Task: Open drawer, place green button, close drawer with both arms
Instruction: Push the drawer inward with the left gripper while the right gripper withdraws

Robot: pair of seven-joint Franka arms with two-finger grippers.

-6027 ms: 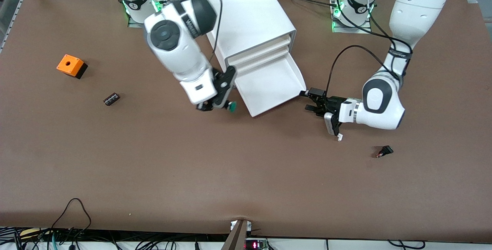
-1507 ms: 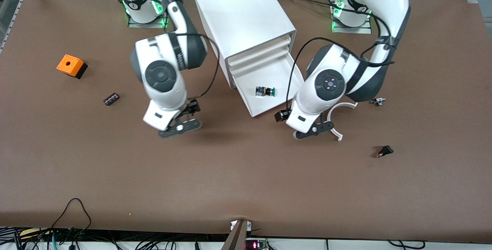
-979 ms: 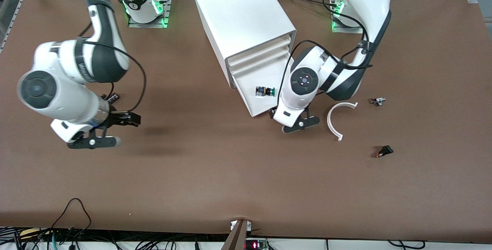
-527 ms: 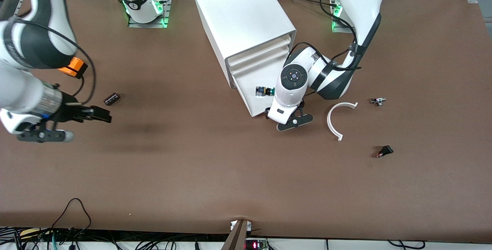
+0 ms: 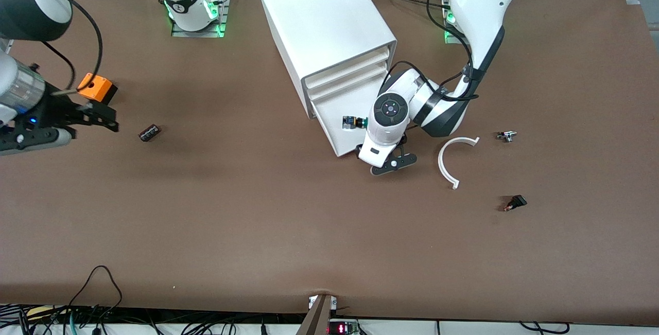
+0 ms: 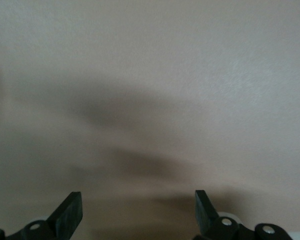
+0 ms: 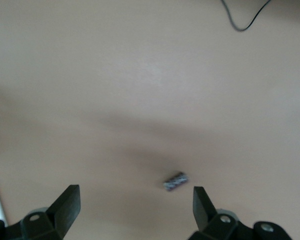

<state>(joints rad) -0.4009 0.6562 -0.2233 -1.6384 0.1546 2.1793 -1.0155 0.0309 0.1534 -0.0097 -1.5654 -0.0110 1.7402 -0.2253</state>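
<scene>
Left claw (image 5: 383, 162), fingers spread, empty, sits before my pulled-out drawer (image 5: 342, 142); button (image 5: 355, 122) inside, closing remains.

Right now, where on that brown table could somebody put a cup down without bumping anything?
The wide bare strip along the table edge nearest the camera. It is crowded around the open drawer holding the button, where the left gripper is, beside the white curved piece.

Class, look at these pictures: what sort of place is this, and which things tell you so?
Probably a robotics lab: two arms bolted to a brown table, a white cabinet with its drawer open, and cables along the table's edge.
</scene>
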